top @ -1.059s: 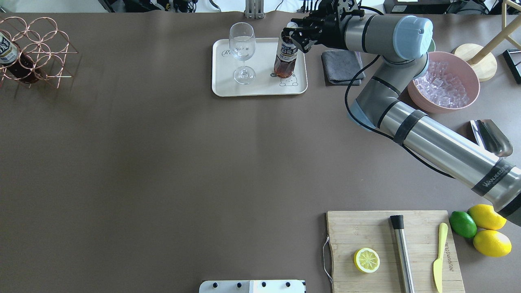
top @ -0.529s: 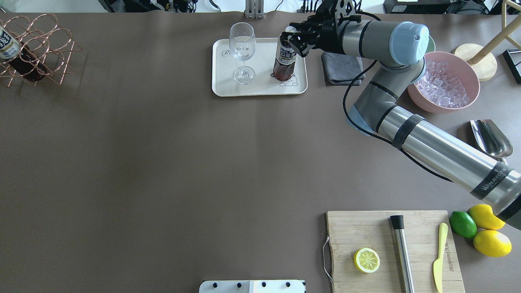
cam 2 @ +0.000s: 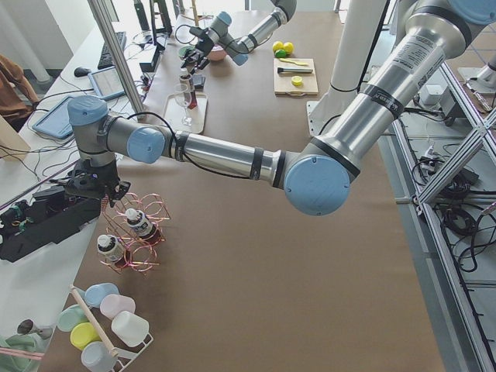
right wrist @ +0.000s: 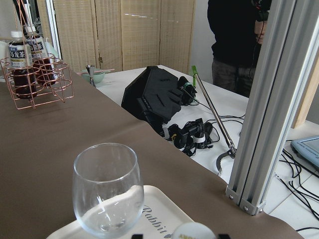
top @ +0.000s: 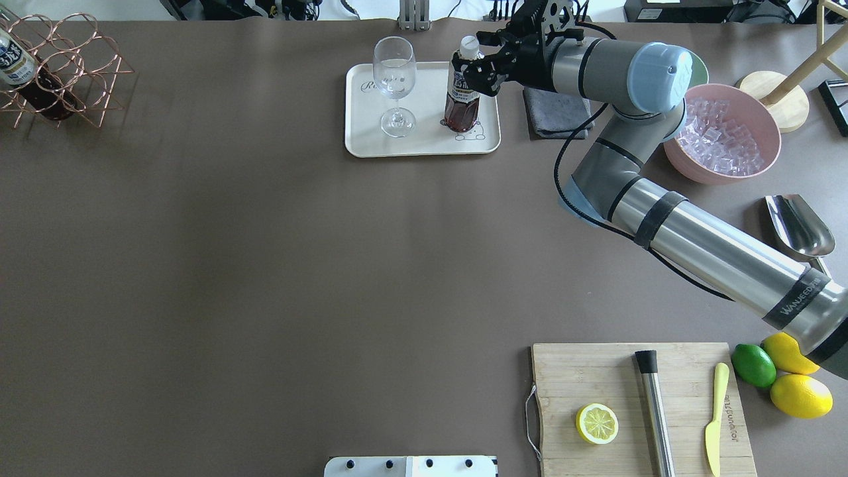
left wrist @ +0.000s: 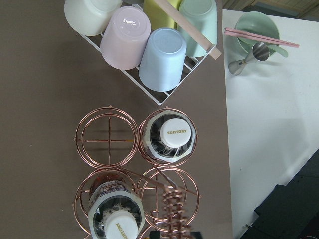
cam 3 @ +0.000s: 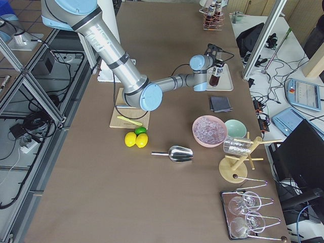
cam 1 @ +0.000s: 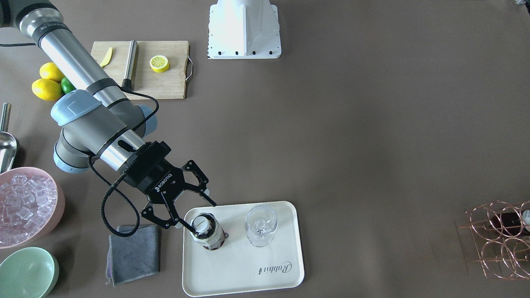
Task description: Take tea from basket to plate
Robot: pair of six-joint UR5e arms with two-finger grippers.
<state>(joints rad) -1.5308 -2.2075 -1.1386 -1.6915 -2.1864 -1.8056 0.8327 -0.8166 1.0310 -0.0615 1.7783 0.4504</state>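
Note:
A tea bottle (top: 462, 89) stands upright on the cream plate (top: 424, 142), also seen from the front (cam 1: 206, 231). My right gripper (top: 482, 63) is open, its jaws spread to either side of the white cap (right wrist: 192, 231) without touching it. The copper basket (top: 59, 73) is at the table's far left and holds two more tea bottles (left wrist: 167, 137). My left gripper (cam 2: 101, 190) is at the basket's coiled handle (left wrist: 172, 214), closed on it.
A wine glass (top: 395, 83) stands on the plate left of the tea. A grey cloth (top: 556, 109), a pink bowl of ice (top: 722, 132) and a metal scoop (top: 798, 225) lie to the right. A cutting board (top: 639, 404) is near the front. A cup rack (left wrist: 144, 45) stands beside the basket.
My right gripper has let go of the tea; the cap now shows. The basket has shifted up and slightly right in the overhead view.

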